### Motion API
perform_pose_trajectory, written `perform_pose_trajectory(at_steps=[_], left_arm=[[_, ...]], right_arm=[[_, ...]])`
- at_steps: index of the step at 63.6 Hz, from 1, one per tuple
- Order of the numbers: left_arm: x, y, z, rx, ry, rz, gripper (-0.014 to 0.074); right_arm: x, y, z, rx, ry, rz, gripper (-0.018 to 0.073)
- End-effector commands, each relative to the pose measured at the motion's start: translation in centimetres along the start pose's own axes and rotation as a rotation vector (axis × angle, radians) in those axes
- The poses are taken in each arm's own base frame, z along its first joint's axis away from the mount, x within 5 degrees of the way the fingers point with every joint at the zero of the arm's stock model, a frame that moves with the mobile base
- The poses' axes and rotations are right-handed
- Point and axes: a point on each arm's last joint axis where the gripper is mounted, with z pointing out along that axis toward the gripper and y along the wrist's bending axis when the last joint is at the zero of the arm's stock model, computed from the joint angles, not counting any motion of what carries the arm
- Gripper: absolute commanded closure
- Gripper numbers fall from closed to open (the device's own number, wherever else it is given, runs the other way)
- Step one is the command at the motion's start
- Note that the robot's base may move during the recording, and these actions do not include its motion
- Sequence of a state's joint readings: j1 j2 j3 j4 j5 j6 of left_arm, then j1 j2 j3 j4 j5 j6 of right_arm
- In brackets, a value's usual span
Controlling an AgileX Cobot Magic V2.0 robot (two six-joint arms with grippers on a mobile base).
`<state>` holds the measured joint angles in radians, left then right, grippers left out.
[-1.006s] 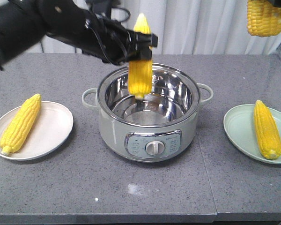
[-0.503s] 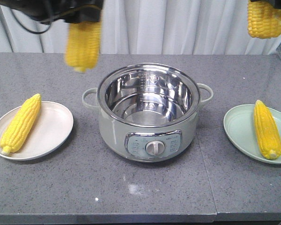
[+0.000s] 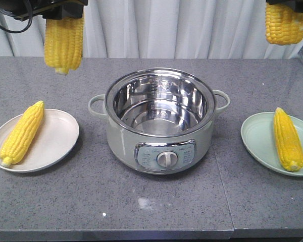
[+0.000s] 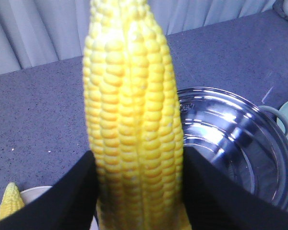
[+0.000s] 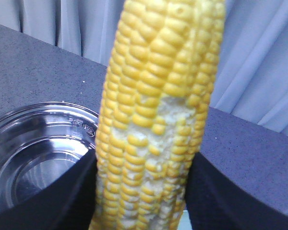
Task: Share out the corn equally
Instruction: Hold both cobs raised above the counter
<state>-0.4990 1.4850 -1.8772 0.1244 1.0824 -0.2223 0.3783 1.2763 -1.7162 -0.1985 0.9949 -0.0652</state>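
Grey speckled stone-look countertop (image 3: 50, 201) filling the near scene, thin seam (image 3: 223, 191) running near-to-far on its right, pale pleated curtain (image 3: 192, 30) along the far edge, soft even light

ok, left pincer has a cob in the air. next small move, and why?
Probably bring the left pincer toward the camera and down over the bare right half of the white plate. The held cob hangs upright, high above plate level. The pot is empty, and the lying cob takes only the plate's left side, so there looks to be room beside it.
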Motion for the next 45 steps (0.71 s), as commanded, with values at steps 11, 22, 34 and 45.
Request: perform_pose_trajectory(at_steps=[11, 22, 34, 45], left_arm=[[-1.22, -0.02, -2.35, 0.023, -0.132, -0.013, 0.0603], [-1.22, -0.02, -2.35, 0.023, -0.132, -0.013, 0.0603], [-1.22, -0.02, -2.35, 0.023, -0.132, -0.013, 0.0602], [-1.22, -0.02, -2.35, 0.023, -0.132, -0.013, 0.0602]], right_arm=[[-1.23, -0.76, -2.03, 0.033, -0.123, 0.002, 0.0564], [-1.23, -0.76, -2.03, 0.033, -0.123, 0.001, 0.0564], [-1.23, -0.76, -2.03, 0.033, -0.123, 0.001, 0.0564], [-1.23, -0.76, -2.03, 0.033, -0.123, 0.001, 0.0564]])
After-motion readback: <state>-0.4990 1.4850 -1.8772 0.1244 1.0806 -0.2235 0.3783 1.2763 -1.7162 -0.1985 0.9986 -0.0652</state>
